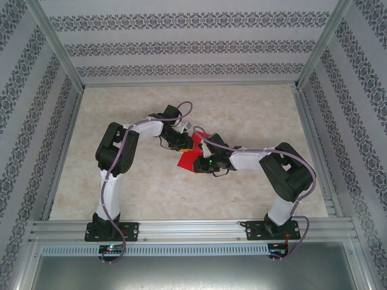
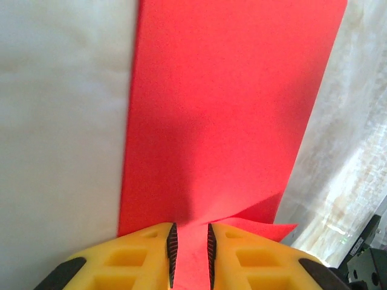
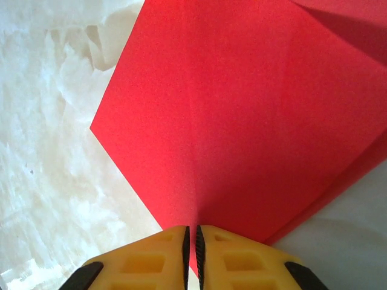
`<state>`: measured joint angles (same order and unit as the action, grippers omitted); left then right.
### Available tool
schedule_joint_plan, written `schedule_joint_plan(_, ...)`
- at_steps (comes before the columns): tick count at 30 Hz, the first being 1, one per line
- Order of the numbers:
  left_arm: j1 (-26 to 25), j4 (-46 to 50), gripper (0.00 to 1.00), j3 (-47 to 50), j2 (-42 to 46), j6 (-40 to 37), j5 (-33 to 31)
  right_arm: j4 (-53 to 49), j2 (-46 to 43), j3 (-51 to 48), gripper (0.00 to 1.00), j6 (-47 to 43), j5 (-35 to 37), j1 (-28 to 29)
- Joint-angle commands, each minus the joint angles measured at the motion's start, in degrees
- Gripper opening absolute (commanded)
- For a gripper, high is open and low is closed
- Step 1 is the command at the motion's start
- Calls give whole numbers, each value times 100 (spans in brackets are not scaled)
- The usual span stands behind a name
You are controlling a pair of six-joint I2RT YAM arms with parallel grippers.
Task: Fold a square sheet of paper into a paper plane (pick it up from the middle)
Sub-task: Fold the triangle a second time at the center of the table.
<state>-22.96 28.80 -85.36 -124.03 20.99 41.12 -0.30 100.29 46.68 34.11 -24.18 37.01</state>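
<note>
The square sheet of paper (image 1: 187, 159) is bright red and creased, lying on the middle of the table between both arms. My right gripper (image 3: 194, 229) is shut on its near corner, right on a centre crease of the sheet (image 3: 242, 121). Seen from the left wrist, the paper (image 2: 224, 109) is a long red strip running away from my left gripper (image 2: 190, 228). Its jaws stand a narrow gap apart with red paper lying in the gap, and a flap lifts to the right. From above, the left gripper (image 1: 192, 145) and right gripper (image 1: 199, 161) almost meet.
The pale marbled tabletop (image 1: 254, 115) is ringed by an aluminium frame (image 1: 193, 229) and patterned walls. Both arms bend inward toward the centre, with cables looped over them.
</note>
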Motion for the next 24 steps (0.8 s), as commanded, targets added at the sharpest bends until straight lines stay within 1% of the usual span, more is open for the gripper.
schedule_joint_plan(1, 229, 134, 25, -191, -201, -122, -473, -972, 106, -273, 15, -131, 178, 131)
schedule_joint_plan(8, 275, 246, 25, -410, -143, -163, -380, -857, 87, -267, 15, -98, 95, 129)
schedule_joint_plan(14, 252, 346, 25, -306, 559, -68, -500, -770, 78, -181, 15, -93, -16, 132)
schedule_joint_plan(19, 55, 342, 25, -10, 948, 132, -303, -738, 47, -147, 15, -127, -23, 128)
schedule_joint_plan(22, -81, 186, 22, 239, 964, 281, 16, -691, -7, -158, 15, -135, -7, 121)
schedule_joint_plan(24, -168, 110, 20, 363, 899, 318, 74, -671, -16, -134, 15, -134, -23, 111)
